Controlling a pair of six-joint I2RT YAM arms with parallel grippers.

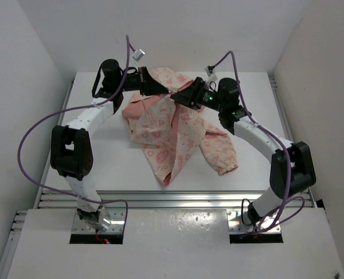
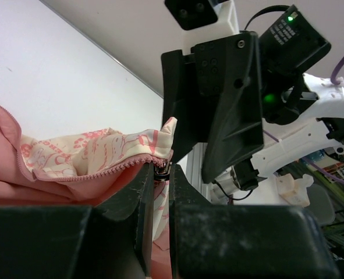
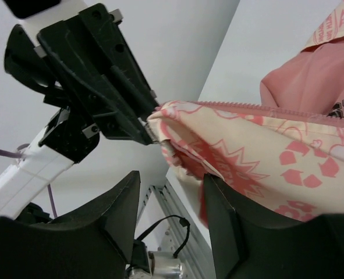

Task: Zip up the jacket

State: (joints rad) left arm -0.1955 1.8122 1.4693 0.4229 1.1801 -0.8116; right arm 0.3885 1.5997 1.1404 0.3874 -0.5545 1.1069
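The jacket (image 1: 166, 131), cream with pink print and salmon lining, lies crumpled at the middle and far part of the table, one sleeve (image 1: 221, 156) spread to the right. My left gripper (image 1: 159, 88) is shut on the jacket's zipper edge at its end, where a small metal piece (image 2: 162, 170) sits between the jaws (image 2: 162, 172). The pink zipper teeth (image 2: 90, 172) run left from there. My right gripper (image 1: 178, 96) faces the left one closely. It is open (image 3: 172, 195), with cream fabric (image 3: 259, 151) draped over its right finger (image 3: 227, 224) and nothing between the jaws.
The white table (image 1: 102, 163) has metal rails along its near edge (image 1: 177, 199) and white walls on three sides. Purple cables (image 1: 29, 133) loop from both arms. The two grippers are almost touching above the jacket's far end.
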